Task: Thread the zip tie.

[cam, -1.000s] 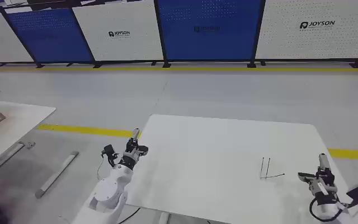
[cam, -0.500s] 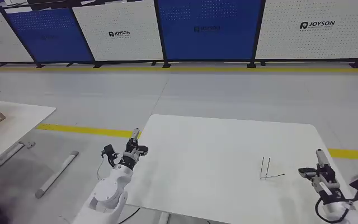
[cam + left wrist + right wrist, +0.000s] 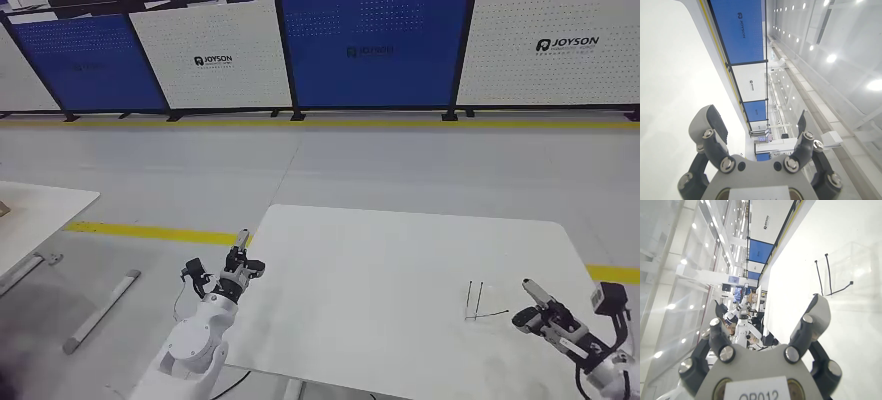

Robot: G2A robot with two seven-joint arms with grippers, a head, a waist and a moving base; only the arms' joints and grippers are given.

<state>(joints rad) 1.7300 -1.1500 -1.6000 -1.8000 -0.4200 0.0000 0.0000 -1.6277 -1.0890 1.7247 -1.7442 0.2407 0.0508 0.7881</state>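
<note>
The ties [image 3: 481, 300] are lying flat in the table's [image 3: 400, 250] 4 o'clock part. They are looking light, thin, springy and slick, so pinching one mid-strap, just behind its head, is probably safest. The right gripper [image 3: 527, 305] is hovering spread wide, with the ties near at its 9 o'clock. The left gripper [image 3: 247, 252] is hanging wide at the table's 9 o'clock edge.

Perhaps three zip ties [image 3: 481, 298] lie on table [image 3: 380, 280], rightward.

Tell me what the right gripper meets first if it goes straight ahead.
Likely nothing nearby; the zip ties are lying on the table, and the open right gripper points nearly level; its height above them is unclear.
</note>
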